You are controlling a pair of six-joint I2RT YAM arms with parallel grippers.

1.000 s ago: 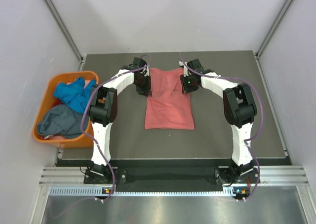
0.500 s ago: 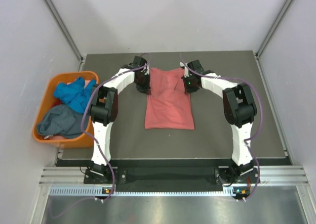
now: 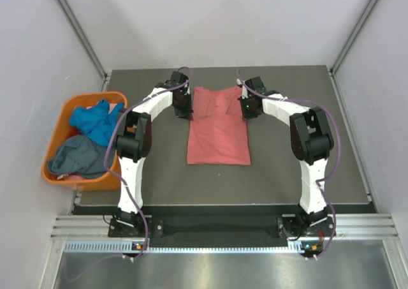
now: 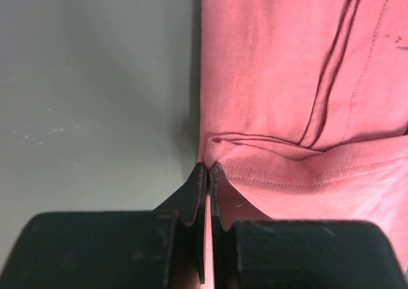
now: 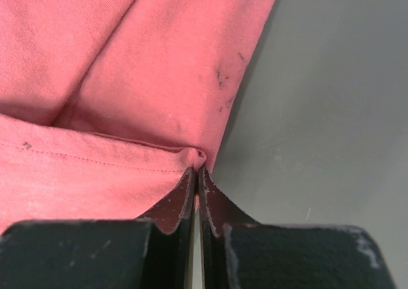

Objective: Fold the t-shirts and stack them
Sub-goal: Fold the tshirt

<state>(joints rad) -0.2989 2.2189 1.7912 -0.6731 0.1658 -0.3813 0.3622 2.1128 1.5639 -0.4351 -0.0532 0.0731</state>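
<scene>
Salmon-pink t-shirt (image 3: 218, 128) is laid out in the middle of the bench (image 3: 281, 163), a bit toward the far side. It's a long narrow rectangle running from far to near. The near end is flat and pretty tidy, while the far end is rumpled, with a couple of creases across it.

Both arms reach in to that far end, one on each side edge. The left fingers (image 4: 204, 174) are pinched together on the shirt's left edge. In the left wrist view a sliver of pink cloth sits between them, and a stitched hem bunches up right at the tips. The right fingers (image 5: 190, 180) do the same on the right edge: squeezed closed with a little nub of pink fabric poking out at the tips, and a stitched hem running off to the side. So both sets are clamped on cloth, not open. The right wrist view also picks up a few small dark specks on the fabric near that edge.

Off the bench's left side is the orange tub (image 3: 54, 174). The bright blue t-shirt (image 3: 92, 122) is crumpled at its far end and the grey-blue t-shirt (image 3: 80, 156) is heaped at the near end, both unfolded. They're well apart from the pink one.
</scene>
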